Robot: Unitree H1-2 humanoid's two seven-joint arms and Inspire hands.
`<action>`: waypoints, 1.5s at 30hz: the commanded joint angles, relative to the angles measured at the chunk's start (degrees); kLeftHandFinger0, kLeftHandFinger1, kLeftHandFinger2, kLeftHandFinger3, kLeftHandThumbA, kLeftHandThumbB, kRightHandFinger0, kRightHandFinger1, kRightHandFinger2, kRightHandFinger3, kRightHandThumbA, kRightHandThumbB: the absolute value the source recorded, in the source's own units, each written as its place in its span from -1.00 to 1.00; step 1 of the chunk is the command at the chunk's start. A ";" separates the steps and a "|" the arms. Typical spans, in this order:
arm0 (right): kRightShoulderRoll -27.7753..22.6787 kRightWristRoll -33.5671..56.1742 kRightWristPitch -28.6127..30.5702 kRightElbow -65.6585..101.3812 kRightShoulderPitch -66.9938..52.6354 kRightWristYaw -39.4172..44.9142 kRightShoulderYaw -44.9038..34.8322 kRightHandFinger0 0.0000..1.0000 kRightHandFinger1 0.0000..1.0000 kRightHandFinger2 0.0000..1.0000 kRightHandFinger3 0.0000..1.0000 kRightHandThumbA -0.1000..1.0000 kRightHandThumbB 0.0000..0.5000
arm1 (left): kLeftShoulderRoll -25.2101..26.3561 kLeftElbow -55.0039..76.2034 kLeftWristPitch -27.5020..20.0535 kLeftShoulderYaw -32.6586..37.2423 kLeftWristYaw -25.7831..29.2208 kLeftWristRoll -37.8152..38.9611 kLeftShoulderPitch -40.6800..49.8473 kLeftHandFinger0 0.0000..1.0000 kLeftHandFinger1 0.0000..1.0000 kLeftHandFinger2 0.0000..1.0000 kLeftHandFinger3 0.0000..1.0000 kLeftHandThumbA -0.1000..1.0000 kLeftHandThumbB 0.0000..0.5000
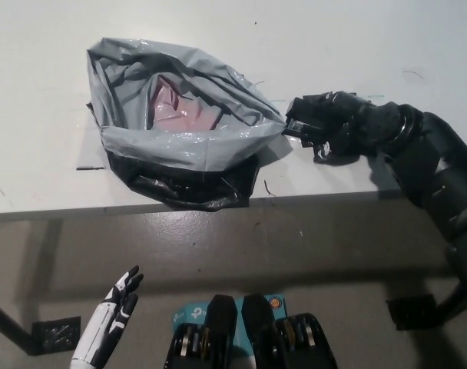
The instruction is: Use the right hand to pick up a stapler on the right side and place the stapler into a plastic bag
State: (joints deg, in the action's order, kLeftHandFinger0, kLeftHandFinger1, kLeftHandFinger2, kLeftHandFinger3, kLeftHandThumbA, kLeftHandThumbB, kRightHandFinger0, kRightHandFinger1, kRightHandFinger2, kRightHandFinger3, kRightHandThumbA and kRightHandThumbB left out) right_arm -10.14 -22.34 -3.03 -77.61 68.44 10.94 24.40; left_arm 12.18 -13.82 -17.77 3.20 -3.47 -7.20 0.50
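A grey plastic bag (180, 142) lies open on the white table (49, 92), its mouth showing a pink lining inside and a black underside along the table edge. Just right of the bag's mouth sits the black stapler (304, 127), mostly covered by my black right hand (342, 123). That hand's fingers are curled around the stapler, which still rests on the table. My white left hand (114, 315) hangs low at the lower left below the table edge, fingers apart and holding nothing.
The table's front edge (310, 198) runs across the middle of the view, with grey floor below it. A black table foot (410, 311) shows at the lower right and another dark plate (55, 334) at the lower left.
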 commanded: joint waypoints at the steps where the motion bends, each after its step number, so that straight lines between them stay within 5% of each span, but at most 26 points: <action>1: 0.02 -2.17 2.67 0.25 1.82 -10.06 0.48 -0.83 -0.51 -0.24 -0.26 0.49 0.37 | 1.05 1.90 0.21 0.34 -0.71 -1.09 -0.91 1.00 1.00 1.00 1.00 1.00 0.96; 3: -0.01 -2.41 3.50 0.33 1.68 -11.13 0.62 -0.65 -0.12 0.22 -0.32 0.46 0.29 | 1.07 2.08 0.37 0.23 -0.78 -0.94 -0.90 1.00 1.00 1.00 1.00 1.00 0.95; 5: -0.09 -2.30 4.06 0.43 1.59 -12.48 0.24 -0.37 0.06 0.43 -0.17 0.48 0.31 | 1.14 2.16 0.49 0.28 -0.70 -1.33 -1.05 1.00 1.00 1.00 1.00 1.00 0.93; 6: -0.17 -2.47 4.22 0.40 1.66 -13.06 0.22 -0.14 0.19 0.50 -0.09 0.51 0.31 | 1.06 1.99 0.29 0.26 -0.85 -0.94 -1.20 1.00 1.00 1.00 1.00 1.00 0.93; 8: -0.36 -2.56 4.49 0.44 1.83 -13.40 0.18 -0.03 0.05 0.35 -0.17 0.54 0.30 | 1.07 2.06 0.53 0.31 -0.85 -1.10 -1.28 1.00 1.00 1.00 1.00 1.00 0.94; 9: -0.40 -2.56 4.65 0.43 1.90 -13.58 0.15 -0.05 0.00 0.36 -0.17 0.55 0.30 | 1.08 2.05 0.54 0.30 -0.88 -1.04 -1.32 1.00 1.00 1.00 1.00 1.00 0.94; 13: -0.52 -1.37 5.42 0.50 1.95 -14.15 -1.03 -0.76 0.01 0.57 -0.03 0.49 0.32 | 1.10 1.84 0.37 0.29 -0.72 -1.17 -1.45 1.00 1.00 1.00 1.00 1.00 0.91; 16: -0.62 -0.81 6.59 0.61 1.78 -15.11 -1.82 -0.84 0.07 0.59 0.03 0.46 0.36 | 1.13 1.83 0.56 0.30 -0.87 -1.01 -1.43 1.00 1.00 1.00 1.00 1.00 0.92; 17: -0.65 -0.60 6.95 0.69 1.78 -15.45 -2.16 -0.60 0.16 0.58 0.11 0.45 0.35 | 1.15 1.81 0.54 0.30 -0.88 -0.99 -1.38 1.00 1.00 1.00 1.00 1.00 0.93; 18: -0.75 -0.19 7.48 1.04 2.02 -15.69 -2.73 -0.53 0.06 0.35 -0.02 0.42 0.36 | 1.13 1.85 0.62 0.28 -0.88 -0.95 -1.38 1.00 1.00 1.00 1.00 1.00 0.93; 19: -0.74 -0.10 7.74 1.11 2.11 -15.80 -3.00 -0.65 -0.20 0.04 -0.34 0.42 0.37 | 1.14 1.86 0.65 0.27 -0.88 -0.94 -1.36 1.00 1.00 1.00 1.00 1.00 0.93; 20: -0.70 -0.02 8.04 1.05 2.23 -15.92 -3.31 -0.77 -0.30 -0.06 -0.51 0.44 0.38 | 1.17 1.83 0.64 0.27 -0.85 -1.00 -1.34 1.00 1.00 1.00 1.00 1.00 0.93; 21: -0.63 0.56 8.48 1.21 2.59 -16.10 -4.04 -0.87 -0.37 -0.11 -0.78 0.41 0.38 | 1.18 1.70 0.55 0.27 -0.80 -1.08 -1.37 1.00 1.00 1.00 1.00 1.00 0.94; 22: -0.51 1.72 9.57 1.86 3.38 -16.04 -5.44 -0.81 -0.19 0.13 -0.79 0.43 0.34 | 1.12 1.46 0.45 0.19 -0.91 -0.68 -1.40 1.00 1.00 1.00 1.00 1.00 0.93; 24: -0.27 1.96 10.44 2.57 4.57 -15.97 -6.63 -0.72 -0.09 0.26 -0.49 0.50 0.28 | 1.11 1.58 0.66 0.15 -0.85 -0.85 -1.27 1.00 1.00 1.00 1.00 1.00 0.95; 26: 0.08 1.84 10.97 3.63 5.73 -16.68 -7.52 -0.73 -0.25 0.11 -0.30 0.44 0.23 | 0.96 1.54 0.84 0.08 -0.94 -0.58 -1.26 1.00 1.00 1.00 1.00 1.00 0.96; 30: 0.74 1.75 10.13 6.29 7.45 -16.08 -8.50 -0.79 -0.10 0.33 -0.11 0.46 0.22 | 0.88 1.14 0.50 -0.01 -1.00 -0.41 -1.20 1.00 1.00 1.00 1.00 1.00 1.00; 31: 0.99 1.72 9.58 7.12 8.14 -16.01 -8.70 -0.59 -0.01 0.37 -0.08 0.44 0.27 | 0.86 1.04 0.37 -0.03 -1.00 -0.39 -1.16 1.00 1.00 1.00 1.00 1.00 1.00; 32: 1.51 2.15 9.28 8.68 9.08 -15.61 -9.20 -0.63 0.00 0.40 -0.06 0.39 0.25 | 0.89 1.19 0.55 -0.08 -1.12 -0.21 -0.88 1.00 1.00 1.00 1.00 1.00 1.00; 36: 2.12 0.19 9.01 11.55 10.45 -15.72 -8.02 -0.76 -0.13 0.27 -0.11 0.48 0.12 | 0.69 1.04 0.61 -0.15 -1.19 0.03 -0.71 1.00 1.00 1.00 1.00 1.00 1.00; 40: 3.85 0.95 8.20 14.59 11.77 -14.44 -8.64 -0.74 -0.12 0.25 -0.30 0.37 0.10 | 0.79 0.97 0.32 -0.17 -1.18 -0.04 -0.42 1.00 1.00 1.00 1.00 1.00 1.00; 45: 6.97 0.03 8.33 14.59 13.67 -14.84 -7.68 -0.97 -0.48 -0.06 -0.25 0.42 0.17 | 0.83 1.15 0.24 -0.07 -1.01 -0.52 -0.32 1.00 1.00 1.00 1.00 1.00 1.00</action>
State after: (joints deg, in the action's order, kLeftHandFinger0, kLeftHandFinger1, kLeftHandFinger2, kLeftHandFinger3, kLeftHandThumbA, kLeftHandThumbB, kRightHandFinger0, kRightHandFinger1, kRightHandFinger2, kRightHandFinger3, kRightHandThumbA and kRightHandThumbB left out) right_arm -5.20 -22.17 3.73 -65.12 75.82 -2.74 16.55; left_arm 12.33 -13.78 -16.61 3.22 -4.23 -7.63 -0.05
